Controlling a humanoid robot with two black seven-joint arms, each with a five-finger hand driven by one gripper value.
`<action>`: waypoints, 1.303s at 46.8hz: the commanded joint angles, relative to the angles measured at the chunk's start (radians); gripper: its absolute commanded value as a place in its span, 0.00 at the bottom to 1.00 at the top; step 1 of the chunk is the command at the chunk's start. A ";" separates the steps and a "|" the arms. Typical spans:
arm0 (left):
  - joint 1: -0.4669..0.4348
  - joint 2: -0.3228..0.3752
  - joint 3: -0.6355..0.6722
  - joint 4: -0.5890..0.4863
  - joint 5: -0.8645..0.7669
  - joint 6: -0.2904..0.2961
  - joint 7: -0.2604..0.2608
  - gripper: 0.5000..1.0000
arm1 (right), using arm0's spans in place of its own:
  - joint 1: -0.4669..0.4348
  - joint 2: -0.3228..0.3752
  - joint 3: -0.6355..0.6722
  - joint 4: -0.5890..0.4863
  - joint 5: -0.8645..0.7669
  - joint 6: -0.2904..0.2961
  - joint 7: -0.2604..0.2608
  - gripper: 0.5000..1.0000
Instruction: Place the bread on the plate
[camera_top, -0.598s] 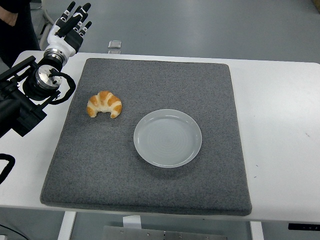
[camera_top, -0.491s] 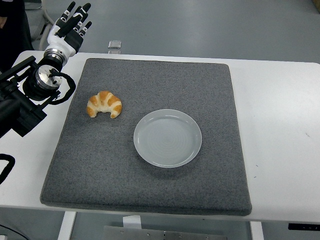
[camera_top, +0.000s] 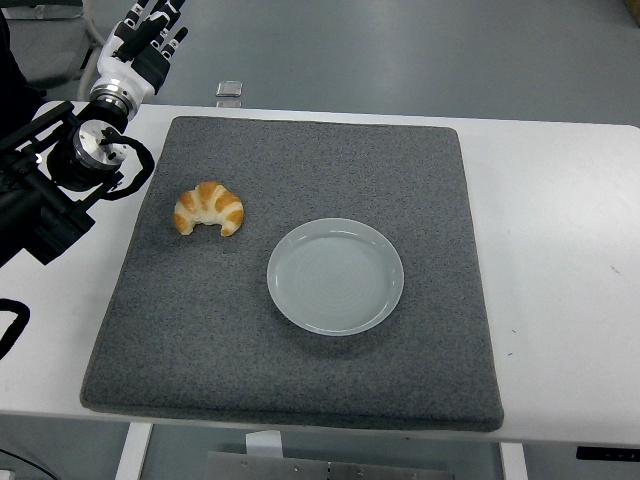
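While left hand (camera_top: 143, 42) hovers, one croissant (camera_top: 208, 208), one plate (camera_top: 335, 276)

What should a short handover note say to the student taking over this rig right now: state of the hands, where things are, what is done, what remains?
Left robot hand: raised beyond the table's far left corner, fingers spread, holding nothing.
Right robot hand: not in view.
Croissant: on the grey mat, left of the plate, apart from it.
Plate: empty, mid-mat.
Done: nothing yet.
Left: grasp the croissant and set it on the plate.

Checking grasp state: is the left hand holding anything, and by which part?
Nothing is held. The left hand is up at the far left, fingers extended and empty; the croissant lies untouched on the mat.
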 joint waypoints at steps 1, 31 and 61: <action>-0.012 -0.001 0.004 0.001 0.117 0.003 0.000 1.00 | -0.001 0.000 0.000 0.000 0.000 0.000 0.000 0.86; -0.112 0.166 0.276 -0.213 0.682 0.015 -0.006 1.00 | 0.001 0.000 0.000 0.000 0.000 0.000 0.000 0.86; -0.327 0.397 0.782 -0.475 1.074 0.012 -0.003 1.00 | 0.001 0.000 0.000 0.000 0.000 0.000 0.000 0.86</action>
